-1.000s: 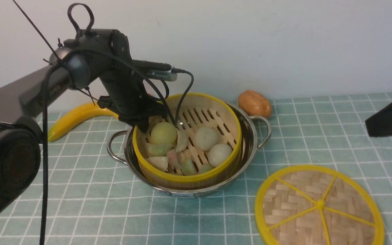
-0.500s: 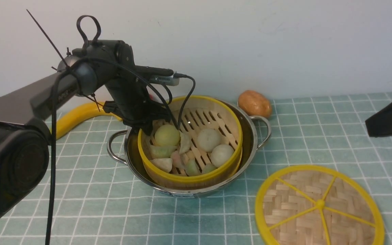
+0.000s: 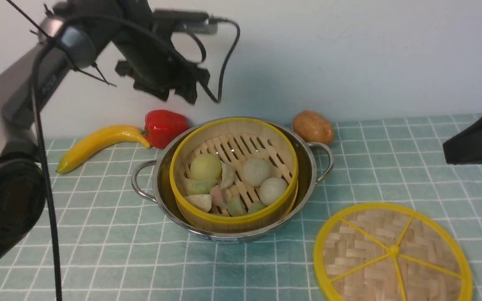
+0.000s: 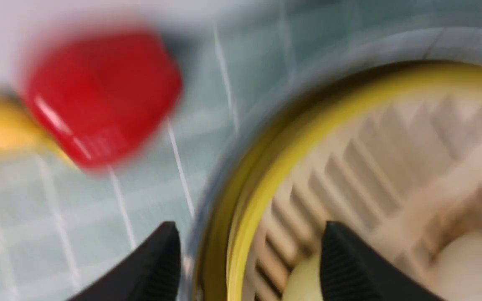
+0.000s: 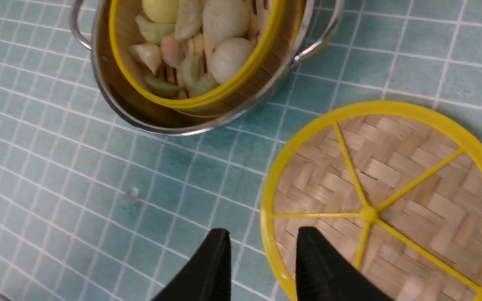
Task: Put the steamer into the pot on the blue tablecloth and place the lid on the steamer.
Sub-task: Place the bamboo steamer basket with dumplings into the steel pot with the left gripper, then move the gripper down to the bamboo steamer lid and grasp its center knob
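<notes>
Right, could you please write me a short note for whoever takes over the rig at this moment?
Left gripper: open and empty, up in the air above the pot's far-left side.
Right gripper: open and empty, hovering by the lid's rim without touching it.
Things: the steamer sits inside the pot on the blue tablecloth. The lid lies flat on the cloth to the pot's right, nearer the robot.
Done: steamer placed in the pot.
Left: pick up the lid and set it on the steamer.

Steamer sitting upright in pot, uncovered.
Lid lying flat on blue tablecloth, spokes up, just R of pot.
</notes>
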`<act>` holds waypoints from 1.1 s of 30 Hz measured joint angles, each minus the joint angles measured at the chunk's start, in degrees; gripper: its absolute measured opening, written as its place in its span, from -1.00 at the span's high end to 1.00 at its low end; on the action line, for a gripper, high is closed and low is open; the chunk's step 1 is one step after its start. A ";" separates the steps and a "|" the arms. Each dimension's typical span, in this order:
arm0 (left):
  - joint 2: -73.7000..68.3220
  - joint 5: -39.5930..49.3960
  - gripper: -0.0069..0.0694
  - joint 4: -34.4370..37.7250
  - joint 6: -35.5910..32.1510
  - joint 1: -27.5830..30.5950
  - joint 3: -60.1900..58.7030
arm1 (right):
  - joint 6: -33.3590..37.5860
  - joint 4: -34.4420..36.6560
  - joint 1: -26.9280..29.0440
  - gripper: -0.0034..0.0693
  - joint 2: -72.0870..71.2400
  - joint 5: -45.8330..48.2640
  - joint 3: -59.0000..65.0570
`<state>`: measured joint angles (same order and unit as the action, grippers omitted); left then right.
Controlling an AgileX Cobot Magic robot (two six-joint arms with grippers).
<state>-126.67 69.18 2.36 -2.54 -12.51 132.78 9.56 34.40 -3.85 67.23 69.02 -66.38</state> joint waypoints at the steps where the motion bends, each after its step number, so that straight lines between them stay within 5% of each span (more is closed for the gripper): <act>1: 1.86 -0.05 -0.35 0.00 0.00 0.00 2.51 | 0.89 1.92 0.00 0.25 0.05 -1.17 0.00; 7: 14.39 0.07 -0.26 0.00 -0.88 0.00 5.12 | 6.51 8.71 -2.23 0.25 1.99 -5.01 -0.11; 10: 25.21 0.14 0.03 0.05 -1.66 0.00 4.98 | 7.14 6.83 -8.42 0.25 6.11 -6.35 -0.16; 13: 31.51 0.18 0.26 0.05 -1.86 0.00 4.93 | 4.78 1.95 -12.38 0.25 8.83 -7.52 -0.16; 16: 42.00 0.12 0.68 -0.24 -3.51 0.00 3.17 | -5.21 -13.52 -18.46 0.25 13.91 -9.43 -0.16; 21: 54.60 0.12 0.88 -3.58 -6.38 0.00 -7.35 | -18.45 -29.54 -21.81 0.25 17.91 -10.51 -0.16; 26: 71.95 -2.97 0.88 -6.20 -8.99 0.00 -34.61 | -24.54 -35.77 -22.25 0.25 20.69 -9.85 -0.16; 33: 96.93 -25.51 0.88 -6.20 -6.56 0.00 -72.93 | -24.93 -35.64 -22.25 0.25 25.04 -9.14 -0.16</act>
<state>-29.75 43.67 -3.84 -9.09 -12.51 59.86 -15.37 -1.24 -26.10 92.27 59.88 -66.54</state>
